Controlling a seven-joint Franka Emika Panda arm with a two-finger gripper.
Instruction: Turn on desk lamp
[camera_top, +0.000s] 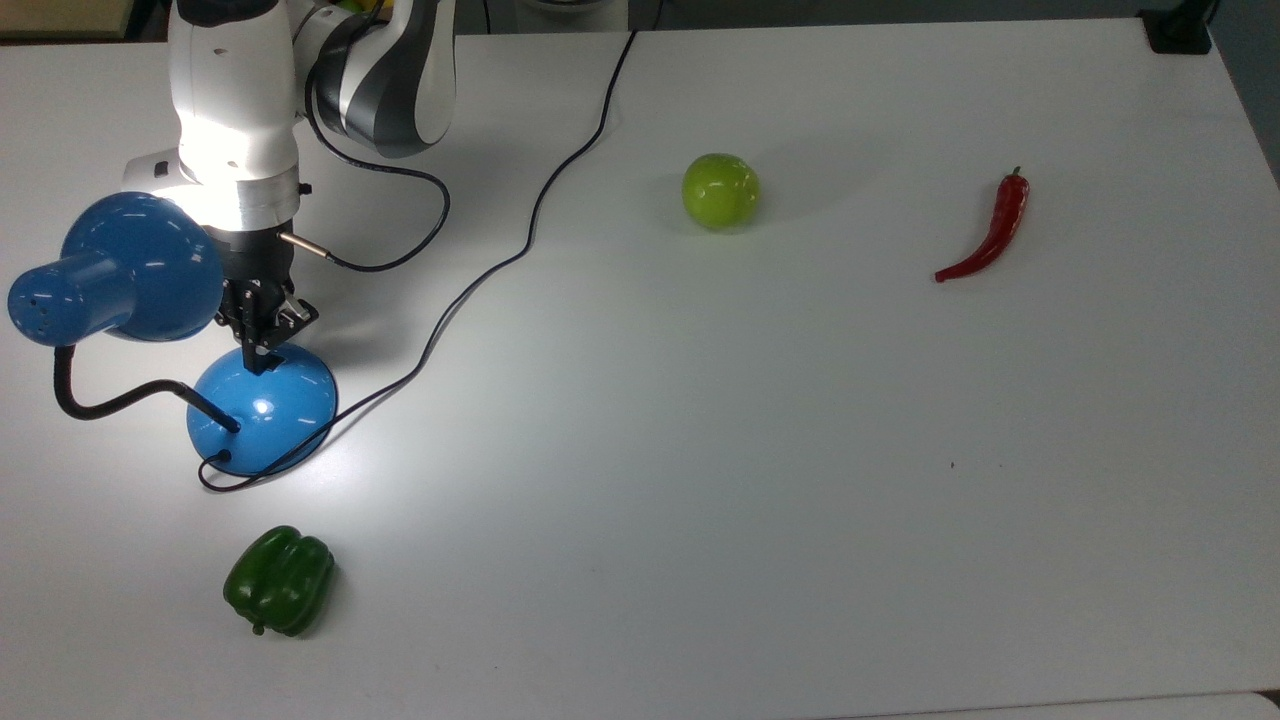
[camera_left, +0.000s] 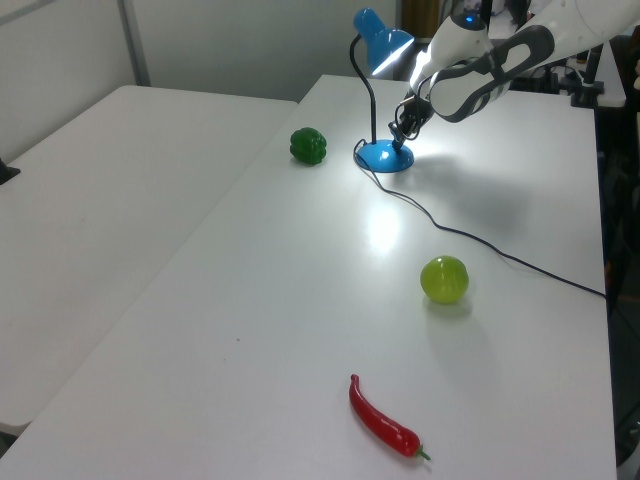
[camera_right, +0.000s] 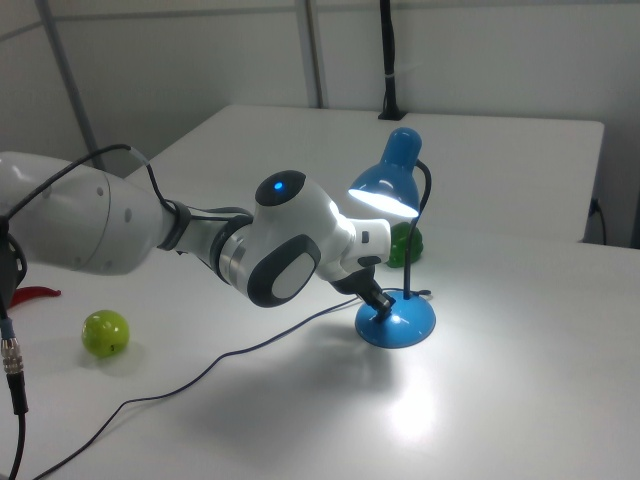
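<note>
At the top view's far left the lamp (camera_top: 120, 270) stands on the white counter (camera_top: 760, 470), lit: a bright patch of light falls on the counter beside its base (camera_top: 263, 412), and in the right view the inside of the shade (camera_right: 385, 188) glows. In the top view the shade's narrow vented end points to the top view's left and its wide mouth opens toward the top view's right and downward, so its long axis runs roughly left to right across that view; the black gooseneck (camera_top: 110, 400) loops out from under the shade and bends back into the domed base. The pincer (camera_top: 260, 352) comes down from the white arm (camera_top: 235, 110) just right of the shade, its tip touching the top of the base on the side toward the arm; its fingers look drawn together, holding nothing. The lamp's cord (camera_top: 520, 240) leaves the front of the base and trails up to the counter's far edge. A green pepper (camera_top: 279, 580) lies near the base, toward the top view's bottom. Further right sit a lime-green ball (camera_top: 720, 190), well apart from the lamp, and then a red chili (camera_top: 990, 232) near the top view's right edge.
</note>
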